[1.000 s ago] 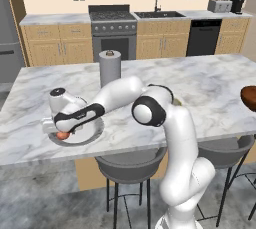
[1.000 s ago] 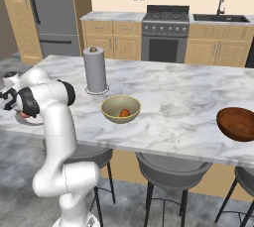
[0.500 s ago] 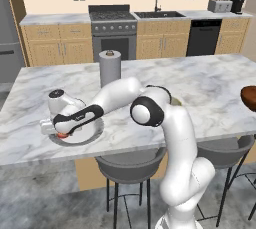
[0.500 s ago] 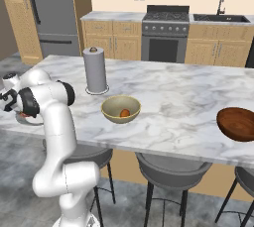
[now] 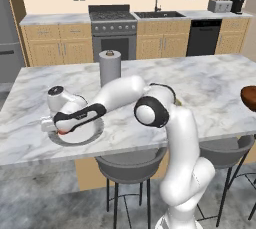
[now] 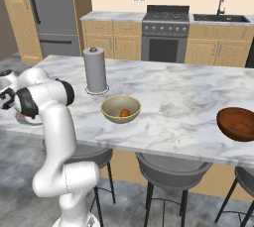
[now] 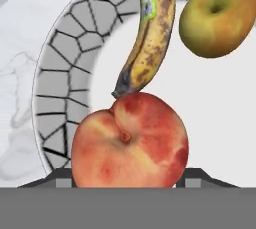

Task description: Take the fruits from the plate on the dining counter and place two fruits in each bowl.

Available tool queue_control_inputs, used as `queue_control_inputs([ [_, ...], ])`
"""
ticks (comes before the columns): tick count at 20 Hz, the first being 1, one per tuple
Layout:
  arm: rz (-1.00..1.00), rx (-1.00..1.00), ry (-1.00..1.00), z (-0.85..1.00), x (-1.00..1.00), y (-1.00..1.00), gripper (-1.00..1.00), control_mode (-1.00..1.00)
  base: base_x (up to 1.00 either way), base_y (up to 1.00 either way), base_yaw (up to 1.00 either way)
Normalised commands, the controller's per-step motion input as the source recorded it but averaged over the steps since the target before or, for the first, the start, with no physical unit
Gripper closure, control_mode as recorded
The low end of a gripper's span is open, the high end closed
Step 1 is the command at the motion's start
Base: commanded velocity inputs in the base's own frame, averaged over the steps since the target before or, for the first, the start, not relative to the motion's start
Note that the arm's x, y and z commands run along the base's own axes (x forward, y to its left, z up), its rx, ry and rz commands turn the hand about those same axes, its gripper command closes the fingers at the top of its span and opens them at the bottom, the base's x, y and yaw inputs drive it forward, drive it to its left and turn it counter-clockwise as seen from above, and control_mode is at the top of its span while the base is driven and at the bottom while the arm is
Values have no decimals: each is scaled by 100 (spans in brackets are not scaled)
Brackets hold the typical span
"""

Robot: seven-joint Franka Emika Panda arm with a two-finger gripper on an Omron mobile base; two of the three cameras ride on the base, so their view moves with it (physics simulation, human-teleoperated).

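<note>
End effector (image 5: 61, 129) down over plate (image 7: 65, 58) on marble surface (image 5: 210, 88); red peach (image 7: 129, 140) held between its fingertips, lifted just above the plate.

On the surface (image 5: 200, 88), the plate (image 5: 90, 134) lies near the left end, with the paper-towel roll (image 5: 110, 68) behind it. On the plate (image 7: 60, 58) sit two fruits: the banana and the apple (image 7: 217, 15) beside it; the peach is lifted just above, between the fingertips. Right of the roll (image 6: 95, 70), one bowl (image 6: 120, 109) holds a fruit (image 6: 125, 113); another bowl (image 6: 238, 123) stands far right.
</note>
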Motion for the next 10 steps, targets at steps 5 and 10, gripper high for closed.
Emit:
queue_control_inputs([
  [5, 1, 0, -1, 70, -58, -79, 100, -100, 0, 0, 0],
  [10, -3, 2, 1, 89, -44, -100, 100, -100, 0, 0, 0],
])
